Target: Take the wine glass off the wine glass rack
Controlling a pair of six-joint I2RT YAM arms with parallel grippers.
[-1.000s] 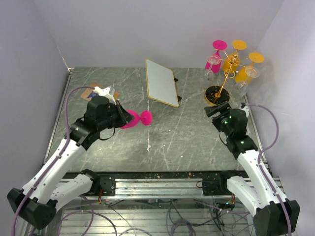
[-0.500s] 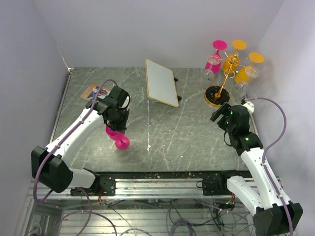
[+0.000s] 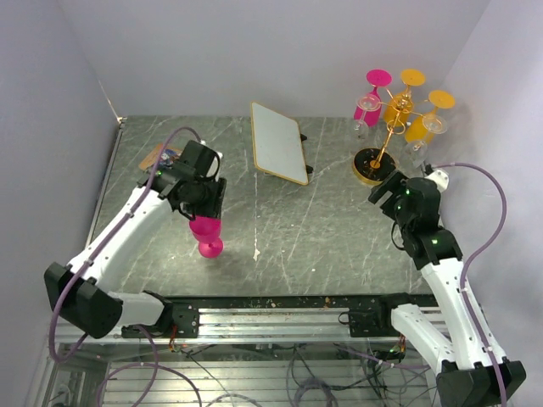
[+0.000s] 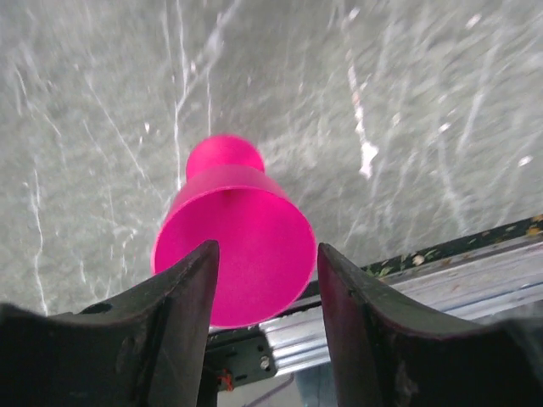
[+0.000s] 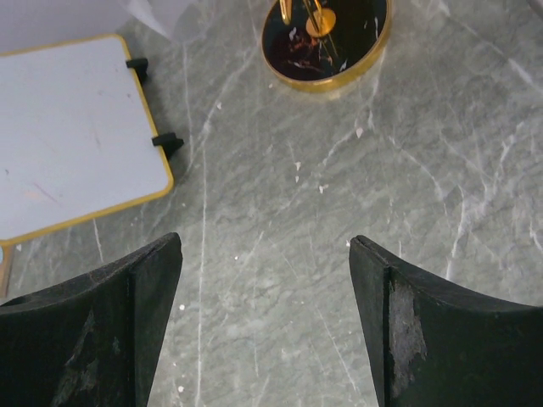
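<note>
A pink wine glass (image 3: 206,231) stands upright on the table left of centre, seen from above in the left wrist view as a pink bowl (image 4: 233,246). My left gripper (image 3: 200,203) hovers over it, open, and its fingertips (image 4: 206,254) flank the rim in the left wrist view (image 4: 267,248). The gold wine glass rack (image 3: 392,119) stands at the back right on its dark round base (image 3: 373,164), with one pink and two orange glasses hanging from it. My right gripper (image 3: 390,188) is open and empty just in front of that base (image 5: 327,38), above bare table (image 5: 265,242).
A white gold-framed board (image 3: 278,142) lies at the back centre, also in the right wrist view (image 5: 76,127). A small printed card (image 3: 159,155) sits at the back left. The metal rail (image 3: 271,309) runs along the near edge, close to the pink glass.
My left arm swung the pink glass from lying sideways to upright, set it on the table and opened its jaws. The right arm shifted slightly right, still open.
</note>
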